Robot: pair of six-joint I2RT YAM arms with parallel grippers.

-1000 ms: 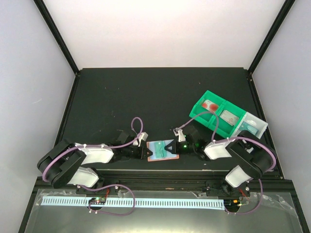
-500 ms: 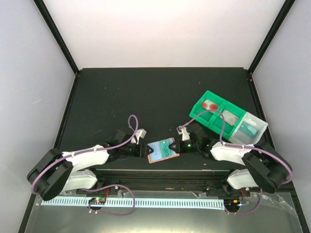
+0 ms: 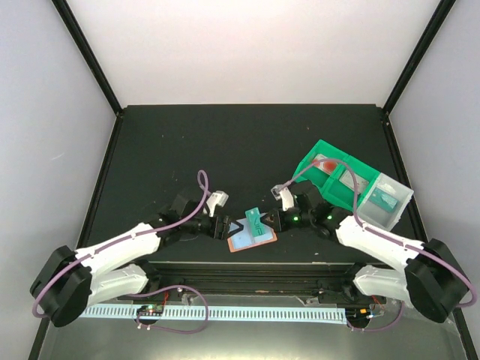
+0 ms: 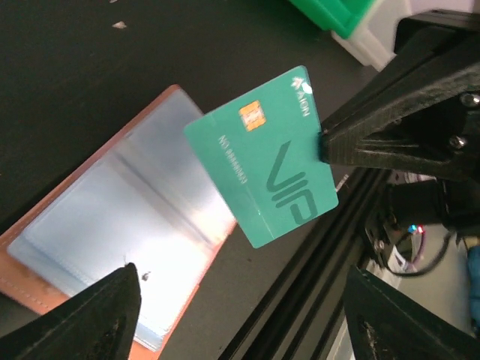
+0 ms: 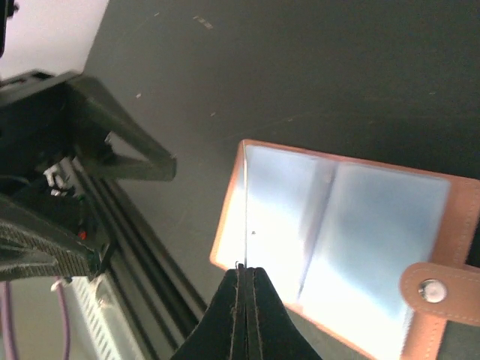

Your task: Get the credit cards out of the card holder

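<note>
Teal-green plastic card (image 4: pixel 262 157), gold chip and VIP lettering on its face, is hanging in the air just above the terracotta-brown two-panel card holder with the light blue lining (image 4: pixel 112 217). Your right gripper (image 5: pixel 244 274) is pinching it by one edge, jaws squeezed right down on the thin plastic. In the right wrist view you're only getting the card edge-on, a pale line rising from the fingertips.

So here's what's changing. A second ago your left gripper (image 3: pixel 222 228) was clamped shut on the holder's left edge, pinning it while the right one was working at the pocket. Now the left jaws are swinging wide open with nothing between them, hovering just left of the holder. The holder is lying open and flat on the black table (image 3: pixel 187 150), lining up, its brown snap tab (image 5: pixel 431 291) sticking out on the right-hand side, and it's sitting a bit more skewed than before.

What I'm reading from that: this card is clear of its pocket, so that chunk is done, and you're letting the holder go since it doesn't need bracing right now. I can't tell whether more cards are hiding under the glare on the lining, so I'd check that. The green plastic bins (image 3: pixel 330 176) are sitting well off to the holder's far right, probably where the card is heading.
</note>
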